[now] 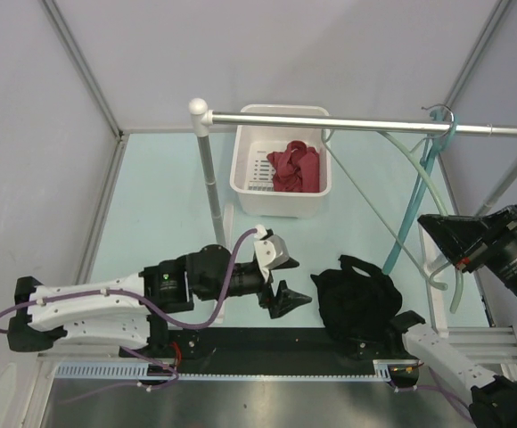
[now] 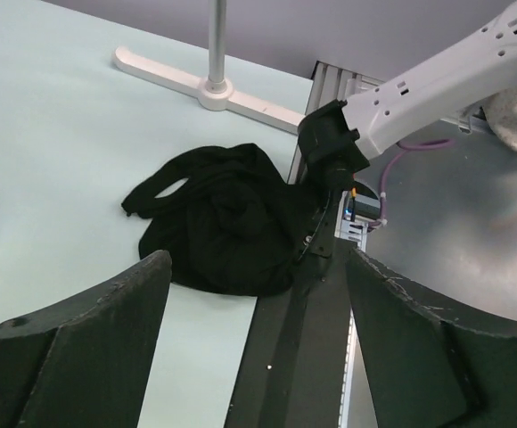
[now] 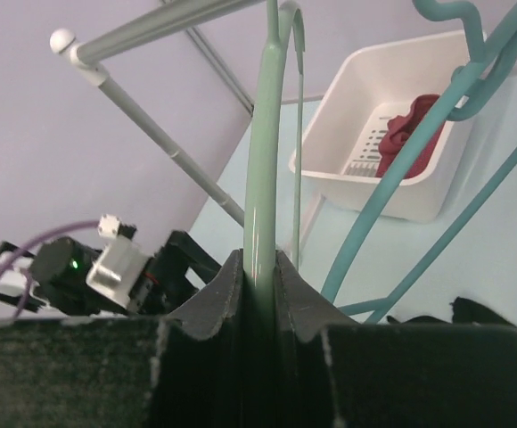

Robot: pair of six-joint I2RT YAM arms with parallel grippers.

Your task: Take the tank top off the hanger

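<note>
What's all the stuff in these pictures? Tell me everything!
tank top: one, black, crumpled on the table near the front edge
pale green hanger: one, pale green, right side, below the rail
teal hanger: one, teal, hooked on the rail at the right
rail: one, silver, across the back
basket: one, white, at the back
cloth: one bundle, red, inside the basket
table: one, pale blue-green
left gripper: one, black, open, facing the tank top
right gripper: one, black, shut on the pale green hanger
</note>
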